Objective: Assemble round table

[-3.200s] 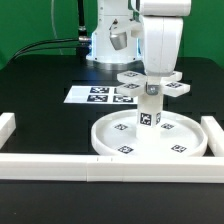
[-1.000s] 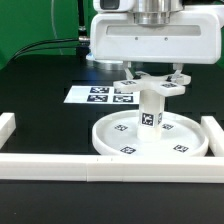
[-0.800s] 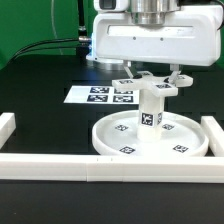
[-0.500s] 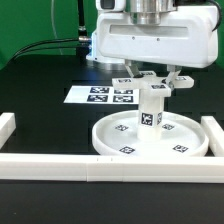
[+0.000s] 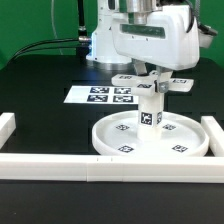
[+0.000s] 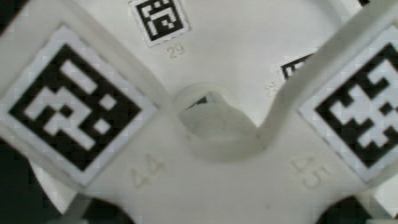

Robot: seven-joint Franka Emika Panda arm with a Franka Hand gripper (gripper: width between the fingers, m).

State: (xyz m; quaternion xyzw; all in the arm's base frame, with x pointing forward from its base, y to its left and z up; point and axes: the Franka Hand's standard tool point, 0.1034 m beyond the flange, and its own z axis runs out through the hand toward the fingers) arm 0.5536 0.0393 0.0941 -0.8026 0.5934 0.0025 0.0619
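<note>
The wide white disc (image 5: 110, 143) lies on the black table. The short post (image 5: 148, 117) stands upright in its hub. The cross-shaped piece (image 5: 130, 82) sits flat on top of the post, its tagged arms sticking out to both sides. My gripper (image 5: 155, 77) comes straight down onto the middle of the cross and is shut on it. In the wrist view the cross-shaped piece (image 6: 196, 150) fills the picture, with two large tags on its arms. My fingertips are hidden there.
The marker board (image 5: 95, 96) lies behind the disc. White border rails run along the front (image 5: 60, 165), the exterior view's left (image 5: 6, 128) and right (image 5: 213, 135). The arm's base (image 5: 105, 45) stands at the back.
My hand has turned about its vertical axis over the post, from broadside to partly edge-on. The arms of the cross have swung round with it. Disc and post have stayed in place.
</note>
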